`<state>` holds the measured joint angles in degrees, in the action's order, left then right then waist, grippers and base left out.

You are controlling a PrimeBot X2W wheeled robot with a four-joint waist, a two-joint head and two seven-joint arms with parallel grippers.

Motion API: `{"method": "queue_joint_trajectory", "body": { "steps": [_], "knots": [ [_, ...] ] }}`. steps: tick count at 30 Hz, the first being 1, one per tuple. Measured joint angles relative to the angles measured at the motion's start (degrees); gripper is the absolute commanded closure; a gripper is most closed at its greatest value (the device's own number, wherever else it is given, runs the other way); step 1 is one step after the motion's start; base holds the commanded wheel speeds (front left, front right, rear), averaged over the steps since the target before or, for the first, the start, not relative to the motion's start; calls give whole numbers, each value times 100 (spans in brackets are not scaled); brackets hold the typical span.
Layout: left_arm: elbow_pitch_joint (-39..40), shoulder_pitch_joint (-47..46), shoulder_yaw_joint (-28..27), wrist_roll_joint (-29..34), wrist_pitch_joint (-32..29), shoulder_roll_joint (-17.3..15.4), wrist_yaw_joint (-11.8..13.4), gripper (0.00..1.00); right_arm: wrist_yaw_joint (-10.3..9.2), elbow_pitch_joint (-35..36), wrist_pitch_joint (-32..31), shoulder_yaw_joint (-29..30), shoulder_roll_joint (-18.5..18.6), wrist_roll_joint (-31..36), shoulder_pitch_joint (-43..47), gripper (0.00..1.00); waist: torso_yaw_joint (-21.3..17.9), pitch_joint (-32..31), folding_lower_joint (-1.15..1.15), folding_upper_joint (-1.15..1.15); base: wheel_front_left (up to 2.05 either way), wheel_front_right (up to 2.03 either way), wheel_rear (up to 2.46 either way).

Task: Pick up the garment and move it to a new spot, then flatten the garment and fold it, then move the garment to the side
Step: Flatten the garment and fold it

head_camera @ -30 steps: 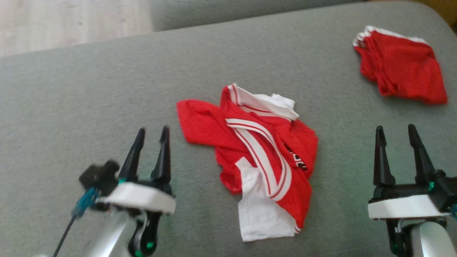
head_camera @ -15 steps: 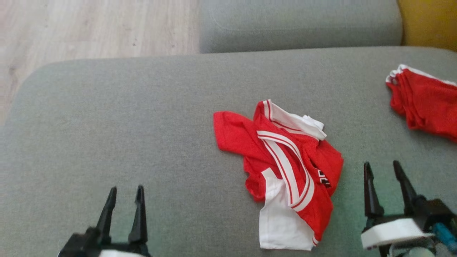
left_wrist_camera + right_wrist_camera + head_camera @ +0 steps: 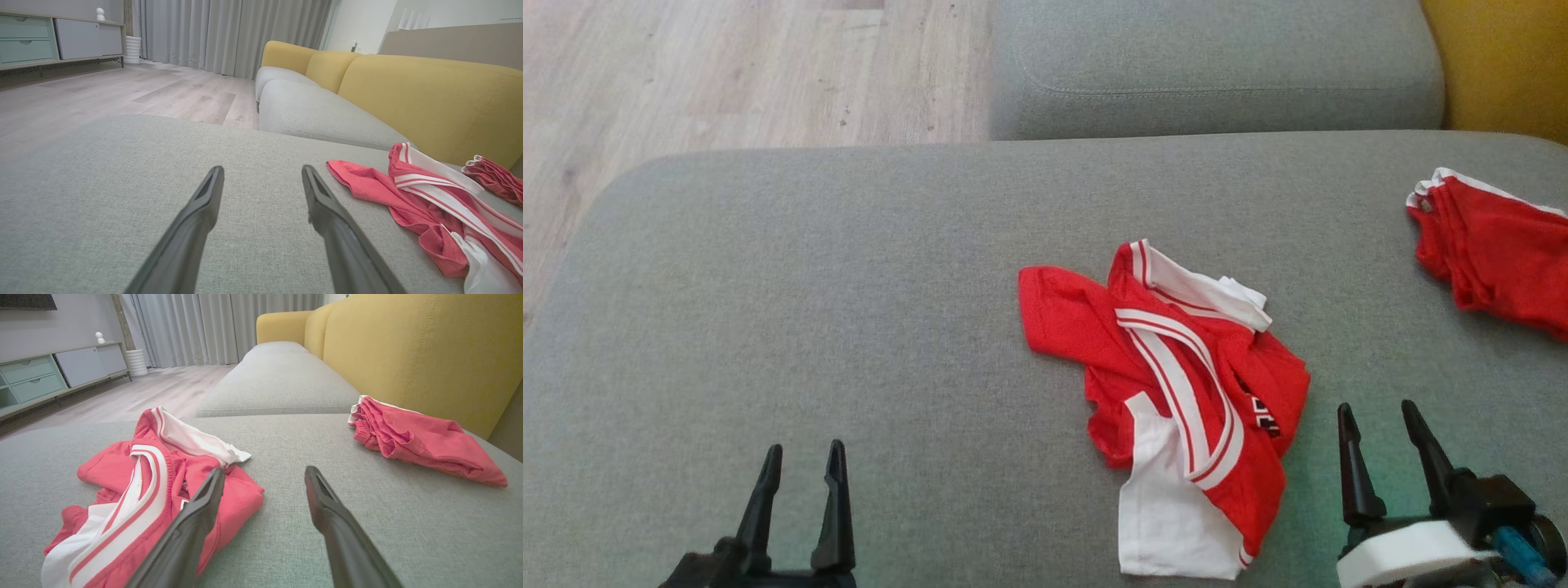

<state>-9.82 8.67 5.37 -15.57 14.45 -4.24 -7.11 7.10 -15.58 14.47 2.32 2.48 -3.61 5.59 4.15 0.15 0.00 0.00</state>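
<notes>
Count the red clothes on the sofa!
2. A crumpled red shirt lies in the middle of the sofa; a folded red garment lies at the far right. None look hidden.

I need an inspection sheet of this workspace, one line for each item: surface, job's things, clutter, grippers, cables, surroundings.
Surface: grey fabric cushion, flat.
Job's things: red and white garment, crumpled, lying on the cushion.
Clutter: folded red garment at the far right, apart from the crumpled one.
Grippers: left gripper and right gripper, both open and empty, neither touching the garment.
Cables: blue piece, perhaps a lead, by the right gripper's base.
Surroundings: wooden floor, yellow sofa back, grey curtains, cabinet.
</notes>
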Motion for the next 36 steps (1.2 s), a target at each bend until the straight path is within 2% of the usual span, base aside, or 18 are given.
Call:
{"method": "queue_joint_trajectory", "body": {
  "steps": [9,14,17,28,33,34,35,36],
  "knots": [
    [-56,-2,-20,0,0,67,-5,0,0,497,-21,-414,3,-64,-7,0,-92,20,0,0,0,0,0],
    [-55,-3,-12,-2,0,94,-46,0,0,818,-725,-1210,3,252,209,0,-86,39,0,0,0,0,0],
    [-54,-18,1,-7,0,97,-47,0,0,859,-1063,-1488,2,333,584,0,-54,86,0,0,0,0,0],
    [-24,-190,7,-51,0,104,-47,0,0,836,-1801,-1397,2,1117,909,0,69,343,0,0,0,0,0],
    [-24,-276,11,-57,0,104,-47,0,0,793,-2001,-1311,2,1172,899,0,119,443,0,0,0,0,0],
    [-24,-283,11,-57,0,104,-47,0,0,792,-2037,-1315,2,1129,896,47,127,457,0,0,0,0,0],
    [-25,-283,11,-57,0,104,-47,0,0,803,-2037,-1317,2,1034,888,100,133,465,1,0,0,0,0],
    [-26,-283,11,-57,0,104,-47,0,0,825,-2038,-1317,2,962,876,100,133,471,0,0,0,0,0]
  ]
}}
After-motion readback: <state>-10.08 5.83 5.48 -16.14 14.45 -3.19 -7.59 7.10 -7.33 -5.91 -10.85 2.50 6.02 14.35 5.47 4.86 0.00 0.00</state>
